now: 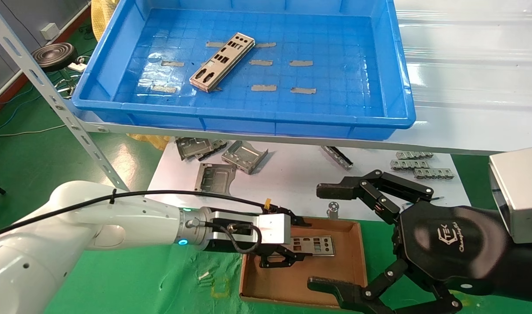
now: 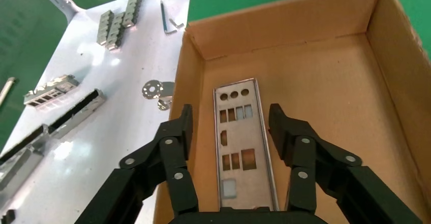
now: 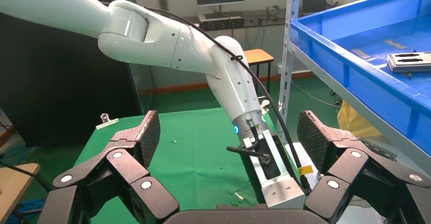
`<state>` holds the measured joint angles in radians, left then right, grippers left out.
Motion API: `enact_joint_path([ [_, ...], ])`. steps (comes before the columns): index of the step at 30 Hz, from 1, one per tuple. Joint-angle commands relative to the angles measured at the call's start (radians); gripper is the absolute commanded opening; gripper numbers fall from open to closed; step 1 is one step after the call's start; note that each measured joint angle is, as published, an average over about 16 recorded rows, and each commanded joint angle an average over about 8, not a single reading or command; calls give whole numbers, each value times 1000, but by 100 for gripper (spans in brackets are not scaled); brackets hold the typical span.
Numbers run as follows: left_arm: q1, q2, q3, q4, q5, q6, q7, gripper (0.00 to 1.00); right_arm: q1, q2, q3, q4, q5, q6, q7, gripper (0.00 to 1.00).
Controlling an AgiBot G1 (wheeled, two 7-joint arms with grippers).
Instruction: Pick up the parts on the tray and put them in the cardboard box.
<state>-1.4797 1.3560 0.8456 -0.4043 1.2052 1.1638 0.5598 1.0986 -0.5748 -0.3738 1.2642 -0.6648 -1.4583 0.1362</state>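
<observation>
1. Tray fills the upper half of the head view, and one part lies diagonally on its floor, upper centre, among grey tape strips.
2. Cardboard box sits bottom centre of the head view. A second part lies flat on the box floor, near the box's left wall in the left wrist view.
3. Left gripper is low over the box with fingers partly open either side of that plate, touching nothing. My read: this is the release step.
4. To do it well, lift straight up and keep the fingers open so a tip doesn't catch the plate edge or the box wall.
5. Right gripper hovers at lower right of the head view, wide open and empty, close to the box; keep it out of the left arm's exit path.
6. Bent brackets on the white sheet below the tray aren't targets.
</observation>
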Motion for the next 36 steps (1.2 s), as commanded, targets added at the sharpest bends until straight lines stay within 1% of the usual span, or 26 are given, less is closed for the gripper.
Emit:
enact_joint_path([
  [1,-2,0,9,2,-13,-1,2,100,0,0,0,0,0,0,0,100],
  [6,-18,-9,8,29,-69,73,-22,100,0,0,0,0,0,0,0,100],
  [15,-38,-52,-30,123,-190,305,-111,100,0,0,0,0,0,0,0,100],
  [18,-46,-63,-37,141,-212,350,-127,100,0,0,0,0,0,0,0,100],
  [22,-52,-69,-38,148,-221,370,-130,100,0,0,0,0,0,0,0,100],
  [29,-43,-70,-41,131,-210,344,-126,100,0,0,0,0,0,0,0,100],
  [36,-7,-124,-84,49,-232,344,-178,100,0,0,0,0,0,0,0,100],
])
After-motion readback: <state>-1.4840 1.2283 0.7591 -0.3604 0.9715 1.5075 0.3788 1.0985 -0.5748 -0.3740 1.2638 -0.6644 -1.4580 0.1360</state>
